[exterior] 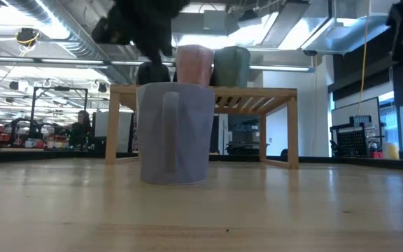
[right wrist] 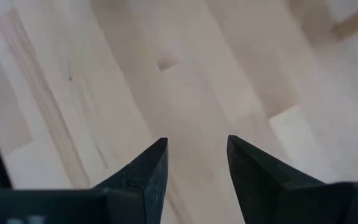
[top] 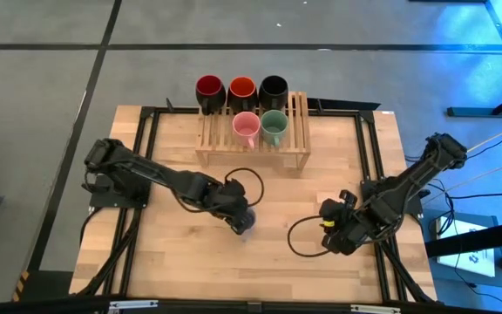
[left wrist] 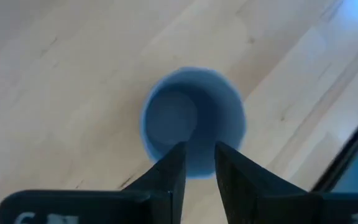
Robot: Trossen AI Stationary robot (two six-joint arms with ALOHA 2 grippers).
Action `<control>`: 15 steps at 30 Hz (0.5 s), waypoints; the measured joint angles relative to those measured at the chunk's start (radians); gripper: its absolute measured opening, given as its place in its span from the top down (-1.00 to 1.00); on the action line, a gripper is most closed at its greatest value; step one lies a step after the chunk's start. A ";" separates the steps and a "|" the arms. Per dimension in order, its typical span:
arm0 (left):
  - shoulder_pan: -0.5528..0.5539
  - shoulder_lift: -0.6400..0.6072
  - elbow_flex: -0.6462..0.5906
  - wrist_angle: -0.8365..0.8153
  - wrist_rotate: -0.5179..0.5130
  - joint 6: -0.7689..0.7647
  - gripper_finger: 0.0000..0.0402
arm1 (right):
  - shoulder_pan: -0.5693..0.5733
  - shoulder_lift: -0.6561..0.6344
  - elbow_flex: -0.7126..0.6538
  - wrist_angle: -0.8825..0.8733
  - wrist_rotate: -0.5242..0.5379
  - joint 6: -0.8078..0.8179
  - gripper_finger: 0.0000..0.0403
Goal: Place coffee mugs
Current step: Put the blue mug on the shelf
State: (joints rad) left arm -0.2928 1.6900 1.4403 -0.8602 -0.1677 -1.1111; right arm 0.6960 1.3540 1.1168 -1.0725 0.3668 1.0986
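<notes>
The lavender-blue mug (exterior: 175, 133) stands upright on its base on the table, its handle turned toward the near edge. My left gripper (left wrist: 199, 165) hangs above its rim (left wrist: 191, 118) with a narrow gap between the fingers. In the high view the gripper (top: 244, 220) covers most of the mug. The dark red (top: 209, 90), red-orange (top: 241, 90), black (top: 273, 89), pink (top: 246, 126) and green (top: 274, 125) mugs stand on the wooden rack (top: 253, 150). My right gripper (right wrist: 196, 155) is open over bare table at the right (top: 331, 228).
The slatted rack stands at the table's far middle, raised on legs (exterior: 291, 129), with pink (exterior: 194, 64) and green (exterior: 231, 64) mugs on top. A black frame (top: 369, 157) runs along the table's sides. Cables loop near both grippers (top: 299, 235). Bare wood lies between the arms.
</notes>
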 joint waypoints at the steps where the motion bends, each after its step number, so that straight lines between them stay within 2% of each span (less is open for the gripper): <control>1: 0.007 0.012 0.000 -0.001 0.009 0.003 0.59 | 0.000 -0.004 -0.018 0.020 -0.015 0.016 0.26; 5: 0.028 0.049 0.000 -0.004 0.032 0.002 0.42 | 0.000 -0.007 -0.050 0.059 -0.061 0.030 0.26; 8: 0.028 0.073 0.000 -0.032 0.030 -0.013 0.31 | 0.006 -0.007 -0.051 0.061 -0.043 0.020 0.26; 13: 0.031 0.091 -0.001 -0.130 0.014 -0.040 0.28 | 0.004 -0.007 -0.051 0.061 -0.019 0.005 0.26; 15: 0.031 0.090 -0.001 -0.120 -0.008 -0.062 0.29 | 0.004 -0.007 -0.051 0.063 -0.019 -0.008 0.26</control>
State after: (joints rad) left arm -0.2614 1.7798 1.4391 -0.9798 -0.1757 -1.1734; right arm 0.7002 1.3472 1.0657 -1.0092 0.3477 1.0908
